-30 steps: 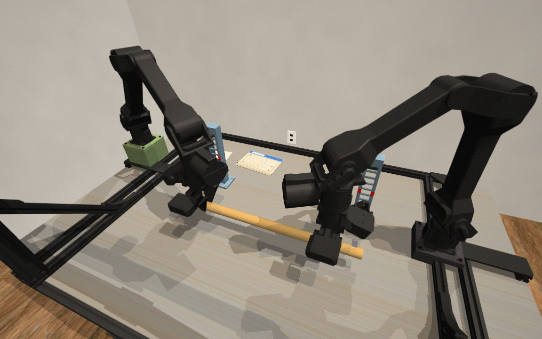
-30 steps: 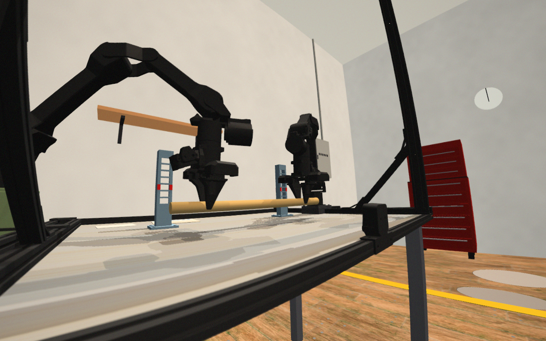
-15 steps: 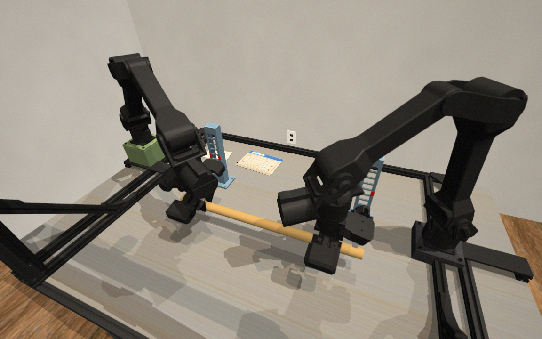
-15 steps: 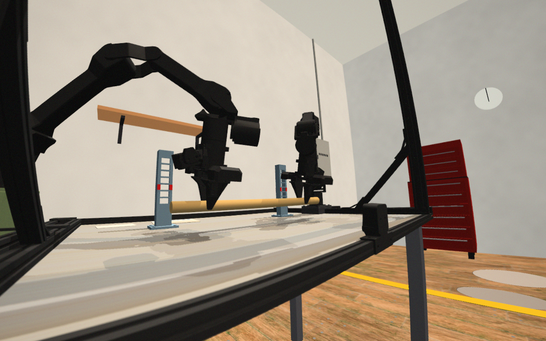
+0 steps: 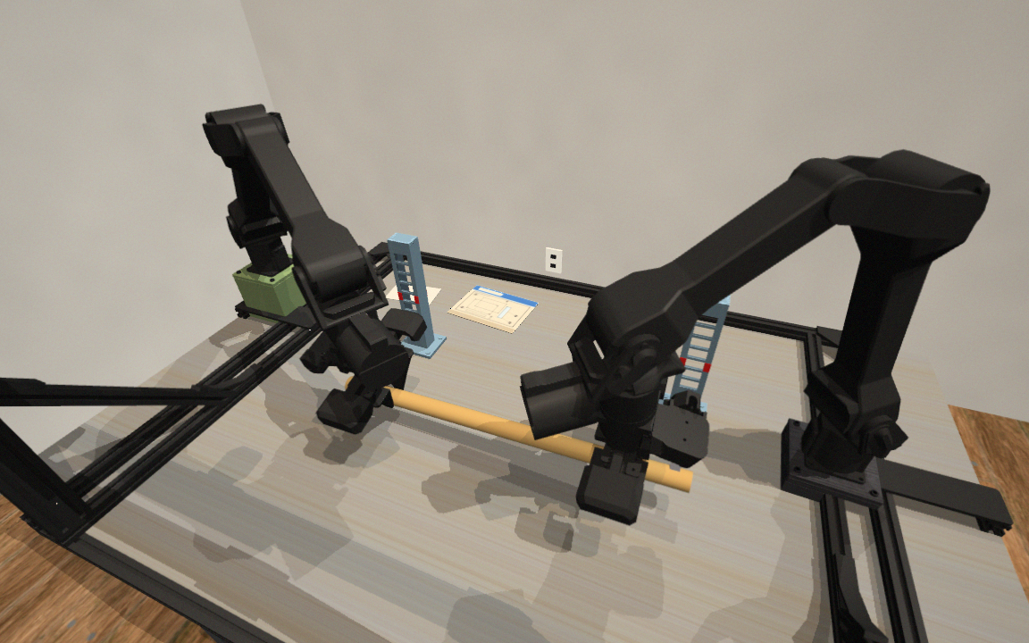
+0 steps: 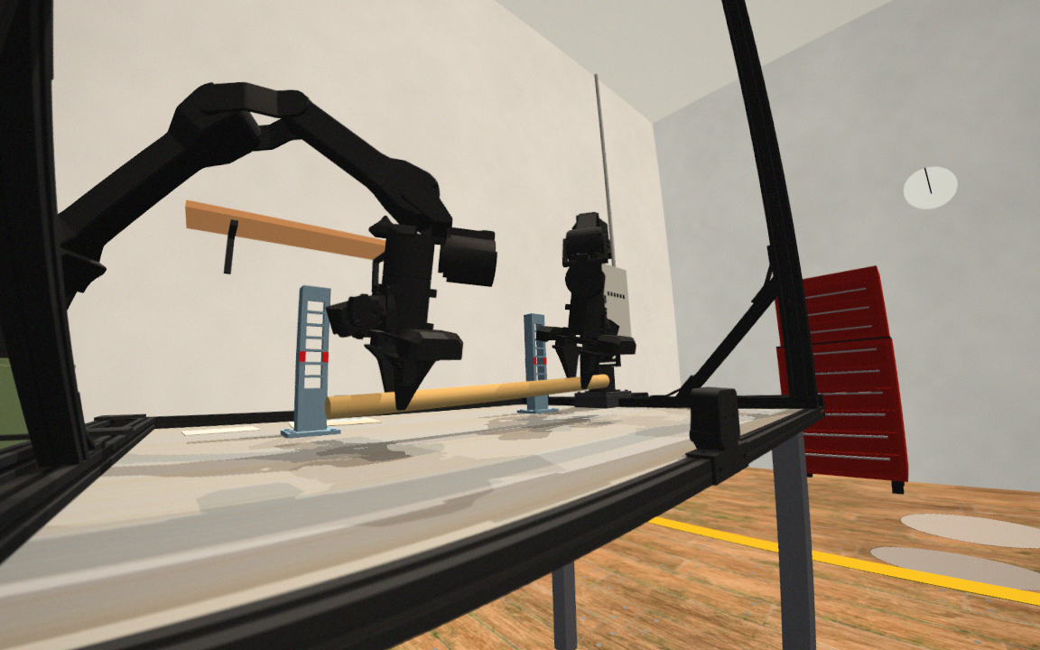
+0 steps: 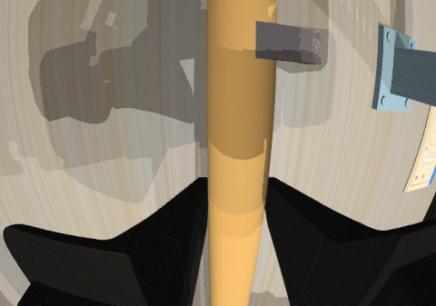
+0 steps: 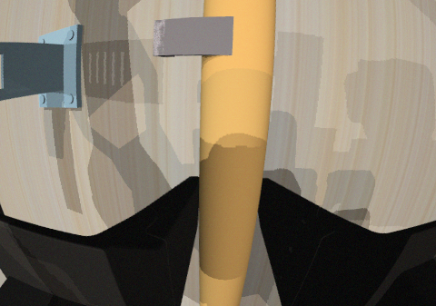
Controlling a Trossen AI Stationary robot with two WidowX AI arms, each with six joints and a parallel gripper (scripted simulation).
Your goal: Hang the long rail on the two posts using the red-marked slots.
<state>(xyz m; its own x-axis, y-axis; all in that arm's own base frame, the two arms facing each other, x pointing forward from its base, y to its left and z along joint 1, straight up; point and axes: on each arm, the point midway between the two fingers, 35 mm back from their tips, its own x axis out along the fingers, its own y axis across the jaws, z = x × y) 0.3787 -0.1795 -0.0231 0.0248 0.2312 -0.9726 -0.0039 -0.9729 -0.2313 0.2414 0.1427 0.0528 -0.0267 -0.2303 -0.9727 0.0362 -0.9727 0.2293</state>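
The long orange rail [image 5: 486, 423] [image 6: 491, 394] [image 7: 241, 115] [image 8: 238, 102] is held low above the table, on the open side of the posts. My left gripper [image 5: 380, 393] [image 6: 401, 397] [image 7: 236, 186] is shut on it near one end, my right gripper [image 5: 622, 457] [image 6: 579, 381] [image 8: 228, 187] near the other. Grey hooks [image 7: 288, 43] [image 8: 195, 35] stick out toward the left post [image 5: 415, 271] [image 6: 311, 408] [image 7: 413, 74] and the right post [image 5: 716, 331] [image 6: 536, 397] [image 8: 32, 65], apart from them. Red marks [image 5: 415, 299] [image 5: 706, 367] [image 6: 325, 356] sit higher than the rail in the exterior view.
A printed sheet [image 5: 492, 308] with a blue edge lies between and behind the posts. A paler sheet [image 5: 431, 294] lies behind the left post. A black frame [image 5: 522, 275] borders the table. The left arm stands on a green block [image 5: 269, 294].
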